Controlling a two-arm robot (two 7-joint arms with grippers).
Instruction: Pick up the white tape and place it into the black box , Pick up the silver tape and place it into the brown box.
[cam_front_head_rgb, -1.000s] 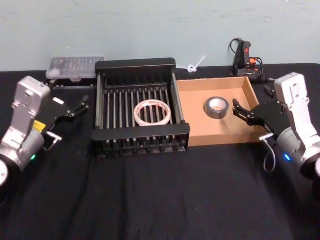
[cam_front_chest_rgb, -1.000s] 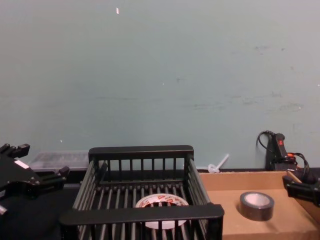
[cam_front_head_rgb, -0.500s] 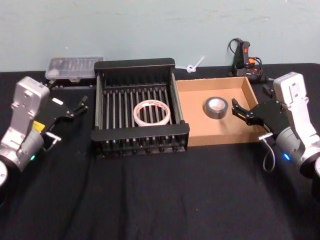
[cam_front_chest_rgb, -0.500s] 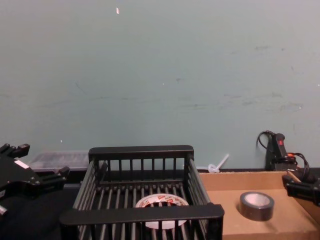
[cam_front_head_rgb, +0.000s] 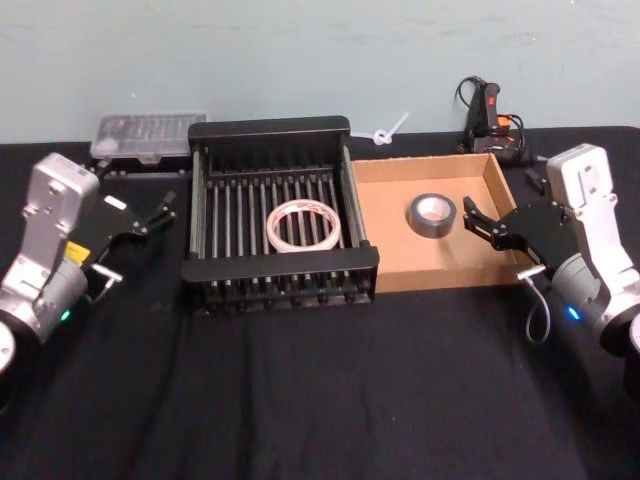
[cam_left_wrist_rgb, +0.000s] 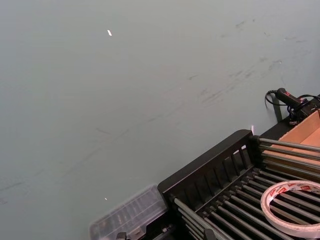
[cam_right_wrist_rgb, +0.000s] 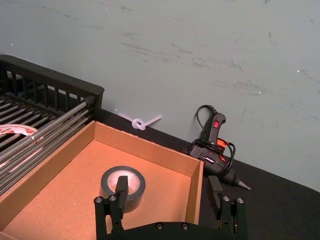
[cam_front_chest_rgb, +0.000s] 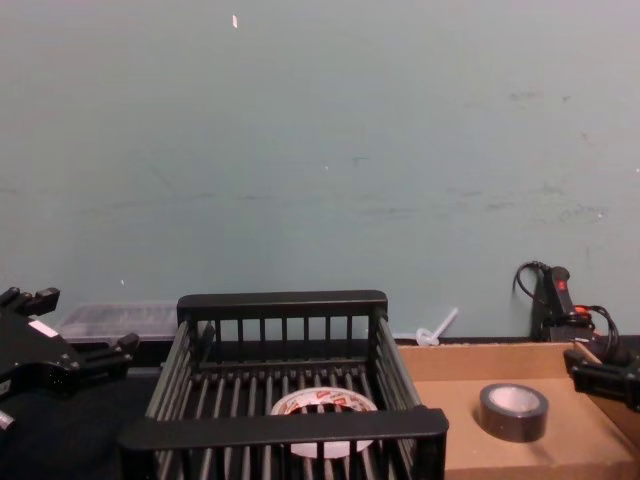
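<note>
Almost nothing has been moved since a second ago: the right gripper (cam_front_head_rgb: 481, 224) is held with fingers apart over the right wall of the brown box (cam_front_head_rgb: 395, 265), and the left gripper (cam_front_head_rgb: 158, 211) is held open left of the black box (cam_front_head_rgb: 275, 264). The silver tape (cam_front_head_rgb: 432, 215) is seen flat in the brown box, the white tape (cam_front_head_rgb: 304, 224) flat on the black box's slatted floor.

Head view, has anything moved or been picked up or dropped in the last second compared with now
Nothing has visibly changed. The white tape lies in the black box and the silver tape in the brown box, as before. The left claw stays open beside the black box, and the right claw stays open over the brown box's right wall, neither holding anything.
</note>
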